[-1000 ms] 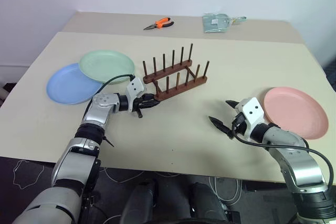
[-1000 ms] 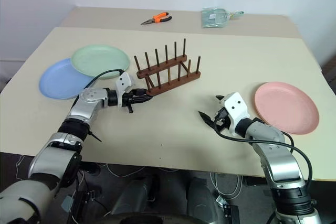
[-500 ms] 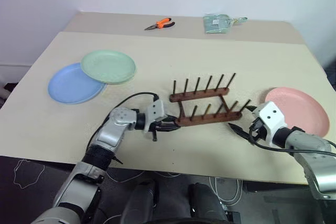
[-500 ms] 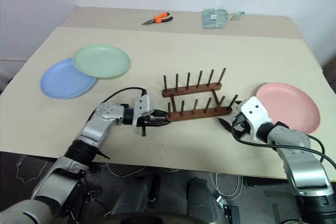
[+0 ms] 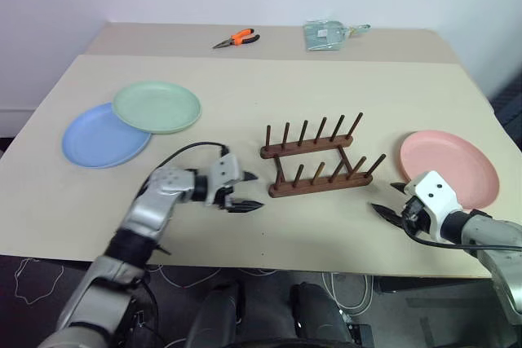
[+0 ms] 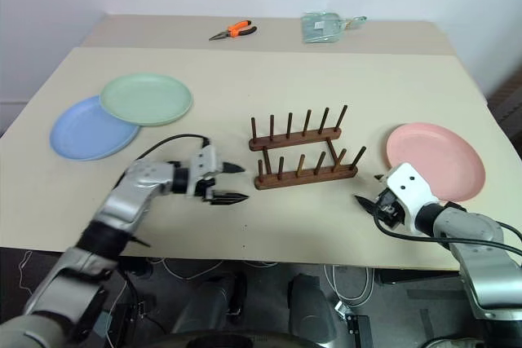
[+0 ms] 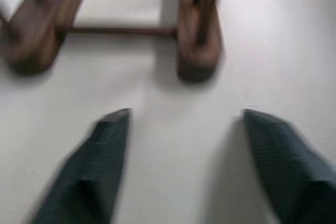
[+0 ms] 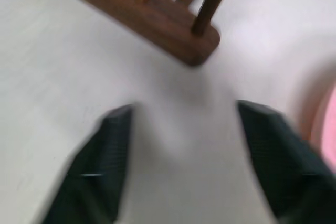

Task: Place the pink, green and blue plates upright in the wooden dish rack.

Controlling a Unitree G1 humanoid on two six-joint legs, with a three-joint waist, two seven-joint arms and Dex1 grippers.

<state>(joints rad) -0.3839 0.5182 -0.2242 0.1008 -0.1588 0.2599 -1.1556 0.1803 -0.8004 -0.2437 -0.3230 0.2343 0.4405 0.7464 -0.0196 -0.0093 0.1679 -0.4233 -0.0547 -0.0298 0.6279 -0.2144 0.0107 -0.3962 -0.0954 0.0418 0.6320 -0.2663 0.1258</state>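
Three plates lie flat on the bench (image 5: 269, 79): the green plate (image 5: 157, 107) overlapping the blue plate (image 5: 104, 134) at my left, the pink plate (image 5: 449, 167) at my right. The wooden dish rack (image 5: 316, 159) stands empty between them, nearer me and squarer than a second ago. My left gripper (image 5: 247, 191) has let go of it.

Left wrist view: jaws wide, empty, the rack's end just ahead.

Right wrist view: my right gripper (image 8: 181, 129) jaws apart, empty. I should close both grippers on the rack again next and straighten it.
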